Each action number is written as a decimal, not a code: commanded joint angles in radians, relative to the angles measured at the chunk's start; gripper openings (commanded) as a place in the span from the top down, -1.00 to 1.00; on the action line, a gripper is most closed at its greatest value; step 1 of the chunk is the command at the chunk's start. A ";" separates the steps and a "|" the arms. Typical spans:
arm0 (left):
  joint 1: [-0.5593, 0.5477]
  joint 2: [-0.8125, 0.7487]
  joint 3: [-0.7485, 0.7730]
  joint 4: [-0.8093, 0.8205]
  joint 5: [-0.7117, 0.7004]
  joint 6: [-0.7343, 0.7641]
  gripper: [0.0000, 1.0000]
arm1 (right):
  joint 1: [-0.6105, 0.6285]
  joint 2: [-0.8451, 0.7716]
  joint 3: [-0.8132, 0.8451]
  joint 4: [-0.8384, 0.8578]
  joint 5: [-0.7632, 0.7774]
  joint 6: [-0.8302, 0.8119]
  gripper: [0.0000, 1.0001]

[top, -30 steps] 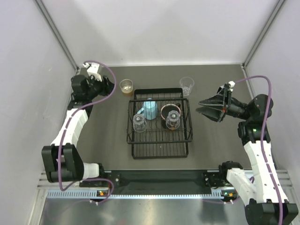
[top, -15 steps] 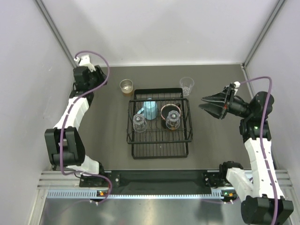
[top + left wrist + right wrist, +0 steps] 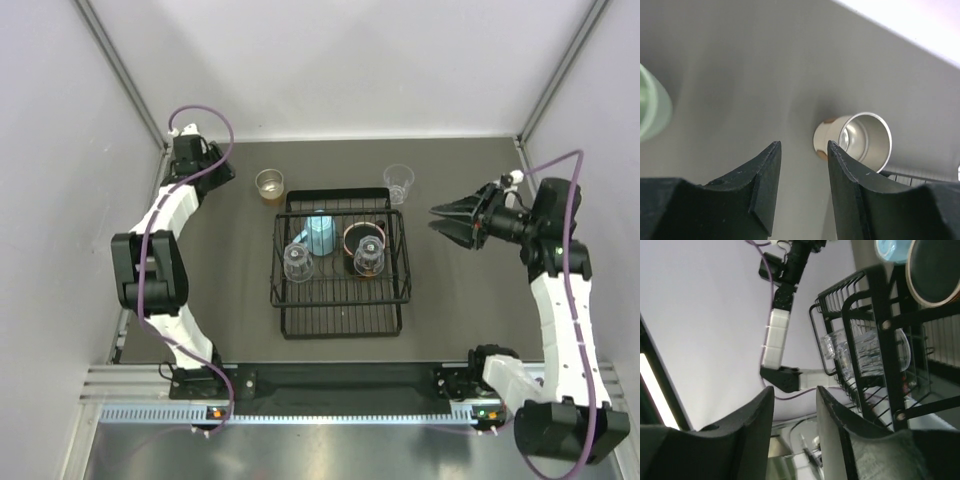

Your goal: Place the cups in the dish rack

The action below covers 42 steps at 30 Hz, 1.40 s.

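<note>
Since a second ago the left arm has stretched further toward the far-left corner, while the right arm has lifted its elbow and left its gripper almost where it was. Nearest the arm bases, the dish rack sits mid-table with its front section bare, so there is room to load. In its far half two clear glasses stand side by side, and just behind them are the light blue mug and the red-rimmed dark cup. The right gripper hangs beside the rack's right side, its jaws partly open with nothing between them, probably placed to reach the loose clear glass just past the rack's far-right corner. By the far-left corner stands the tan-brown cup. The left gripper is parted and empty too, and its wrist camera frames that cup just beyond its fingertips. The pale green tumbler shows only at that view's left edge, so the tumbler seems to lie deepest in the corner, which would explain the long reach.
</note>
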 commanded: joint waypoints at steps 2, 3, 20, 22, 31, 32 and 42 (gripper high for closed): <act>-0.023 0.049 0.066 -0.007 0.034 -0.054 0.06 | -0.011 0.116 0.273 -0.486 0.222 -0.547 0.19; -0.026 0.059 0.069 -0.009 0.036 -0.064 0.05 | -0.011 0.160 0.316 -0.618 0.264 -0.619 0.19; -0.045 0.037 0.132 -0.082 -0.299 -0.040 -0.14 | -0.011 0.247 0.504 -0.791 0.441 -0.880 0.12; -0.037 0.025 0.147 -0.096 -0.355 -0.022 -0.19 | -0.011 0.250 0.507 -0.791 0.439 -0.887 0.12; 0.090 0.002 0.219 -0.216 -0.418 -0.032 -0.46 | 0.024 0.242 0.492 -0.762 0.432 -0.910 0.11; 0.101 -0.001 0.219 -0.222 -0.427 -0.032 -0.46 | 0.027 0.245 0.495 -0.763 0.427 -0.908 0.11; 0.219 0.043 0.244 -0.334 -0.435 -0.065 -0.43 | 0.047 0.274 0.521 -0.737 0.399 -0.888 0.10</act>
